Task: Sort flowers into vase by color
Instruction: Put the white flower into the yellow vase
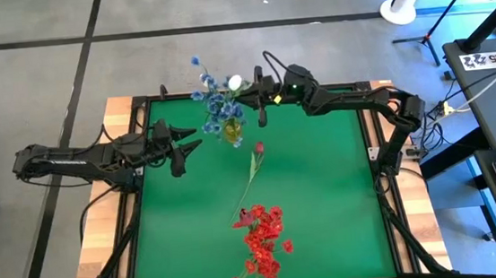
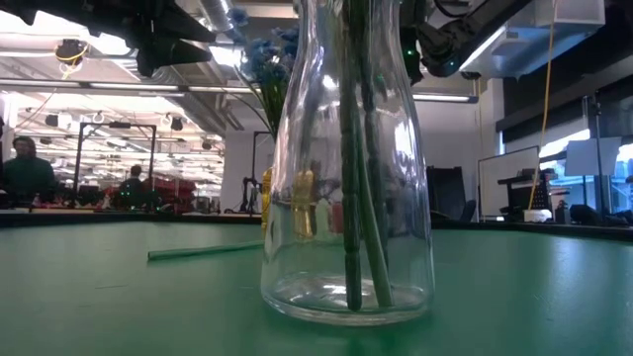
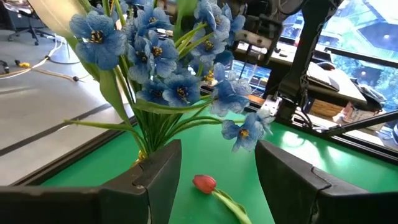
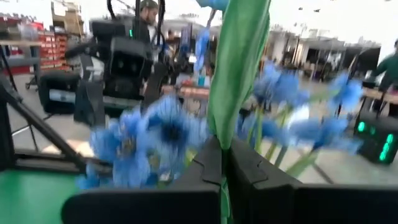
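A small yellowish vase [image 1: 232,133] at the table's far middle holds a bunch of blue flowers [image 1: 213,101] [image 3: 168,56]. My right gripper [image 1: 258,98] [image 4: 222,155] is just to their right, shut on a green leaf; a white bud [image 1: 236,82] shows beside it. My left gripper [image 1: 193,149] [image 3: 217,180] hangs open left of the vase, touching nothing. A single red bud [image 1: 259,147] [image 3: 204,182] lies on the green mat on its long stem [image 2: 203,252]. Red clusters [image 1: 261,241] top a clear glass vase [image 2: 297,148] near the front edge, with green stems standing inside. My right gripper pinches a broad green leaf [image 4: 231,127] between its two shut fingers. The fingers reach in roughly level from the table's right. The leaf rises upright above them, clear of the mat. Whether its lower end stands in the yellowish vase, I cannot tell.
A black frame [image 1: 375,146] edges the green mat [image 1: 325,195], with wooden boards outside it. Bare mat lies to the left and right of the red flowers. People sit far off in the room [image 2: 20,168] beyond the table.
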Robot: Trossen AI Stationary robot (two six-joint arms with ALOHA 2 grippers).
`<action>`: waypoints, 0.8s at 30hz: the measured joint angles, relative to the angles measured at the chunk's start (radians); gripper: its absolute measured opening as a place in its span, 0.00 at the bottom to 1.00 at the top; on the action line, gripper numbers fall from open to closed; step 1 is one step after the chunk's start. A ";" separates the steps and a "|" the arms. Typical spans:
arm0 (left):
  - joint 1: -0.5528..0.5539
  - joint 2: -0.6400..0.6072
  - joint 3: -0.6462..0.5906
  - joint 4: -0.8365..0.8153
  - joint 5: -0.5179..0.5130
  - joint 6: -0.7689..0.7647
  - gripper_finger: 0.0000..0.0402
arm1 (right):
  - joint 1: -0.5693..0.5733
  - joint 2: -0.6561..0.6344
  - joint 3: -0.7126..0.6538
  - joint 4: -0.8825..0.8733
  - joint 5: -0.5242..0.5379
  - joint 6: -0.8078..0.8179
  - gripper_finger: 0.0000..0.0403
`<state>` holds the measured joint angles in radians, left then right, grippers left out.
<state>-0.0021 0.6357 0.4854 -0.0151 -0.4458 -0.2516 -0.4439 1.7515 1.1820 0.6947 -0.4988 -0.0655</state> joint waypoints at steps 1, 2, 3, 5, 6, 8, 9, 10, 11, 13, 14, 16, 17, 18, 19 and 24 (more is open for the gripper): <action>0.000 0.000 0.000 0.000 0.000 0.000 0.50 | -0.001 0.000 0.000 -0.028 -0.004 -0.002 0.01; 0.000 0.000 0.000 -0.001 0.000 0.000 0.50 | -0.001 0.000 0.000 -0.055 -0.009 -0.006 0.01; 0.000 0.000 0.000 -0.001 0.000 0.000 0.50 | -0.001 0.000 0.000 -0.086 -0.009 -0.014 0.01; 0.000 0.000 0.000 -0.001 0.000 0.000 0.50 | -0.001 0.000 0.000 -0.154 -0.009 -0.022 0.02; 0.000 0.000 0.000 -0.001 0.000 0.000 0.50 | -0.001 0.000 0.000 -0.190 -0.009 -0.022 0.03; 0.000 0.000 0.000 -0.001 0.000 0.000 0.50 | -0.001 0.000 0.000 -0.255 -0.009 -0.023 0.04; 0.000 0.000 0.000 -0.001 0.000 0.000 0.50 | -0.001 0.000 0.000 -0.284 -0.009 -0.025 0.05; 0.000 0.000 0.000 -0.001 0.000 0.000 0.50 | -0.001 0.000 0.000 -0.313 -0.009 -0.029 0.05; 0.000 0.000 0.000 -0.001 0.000 0.000 0.50 | -0.001 0.000 0.000 -0.334 -0.009 -0.034 0.06; 0.000 0.000 0.000 -0.001 -0.003 0.000 0.50 | -0.001 -0.001 0.001 -0.355 -0.009 -0.042 0.08; 0.000 0.000 0.000 -0.001 -0.006 0.000 0.50 | -0.001 -0.001 0.001 -0.357 -0.009 -0.042 0.09; 0.000 0.000 0.000 0.000 -0.007 0.000 0.50 | -0.001 -0.001 0.001 -0.355 -0.009 -0.043 0.12; 0.000 0.000 0.000 0.000 -0.008 0.000 0.50 | -0.001 -0.001 0.001 -0.351 -0.009 -0.043 0.14; 0.000 0.000 0.000 -0.001 -0.009 0.000 0.50 | -0.001 -0.003 0.003 -0.353 -0.008 -0.044 0.16; 0.000 0.000 0.000 -0.001 -0.010 0.000 0.50 | -0.001 -0.004 0.009 -0.361 -0.005 -0.045 0.19; 0.000 0.000 0.000 0.000 -0.014 0.000 0.50 | -0.001 -0.026 0.063 -0.420 0.010 -0.060 0.37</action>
<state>-0.0021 0.6357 0.4854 -0.0153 -0.4601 -0.2520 -0.4454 1.7255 1.2449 0.2746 -0.4886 -0.1256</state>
